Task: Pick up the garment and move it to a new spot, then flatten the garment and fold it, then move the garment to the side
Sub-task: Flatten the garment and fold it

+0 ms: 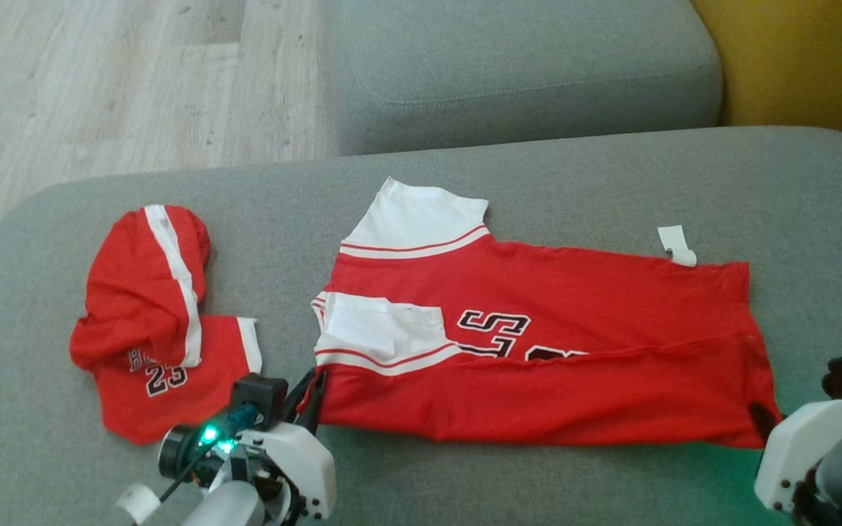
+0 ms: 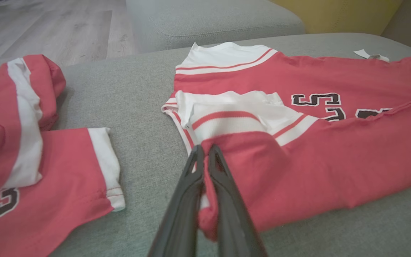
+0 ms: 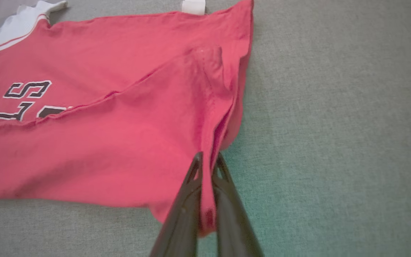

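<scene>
Red garment (image 1: pixel 574 380): lying across the cushion (image 1: pixel 538 183) centre. Left end effector (image 2: pixel 203 153) and right end effector (image 3: pixel 207 160) are each clenching a near-edge corner, wrist views confirming. Head view is adding a second jersey (image 1: pixel 150 321) near the left edge.

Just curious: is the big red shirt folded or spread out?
Partly folded: the red shirt has its near long edge doubled over onto its front.

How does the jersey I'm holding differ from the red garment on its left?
The jersey lies spread long across the cushion; the smaller garment sits bunched in a heap. The jersey is pinched at both near corners by the left tool and right tool; the smaller garment lies untouched. Both are red and white with black lettering.
</scene>
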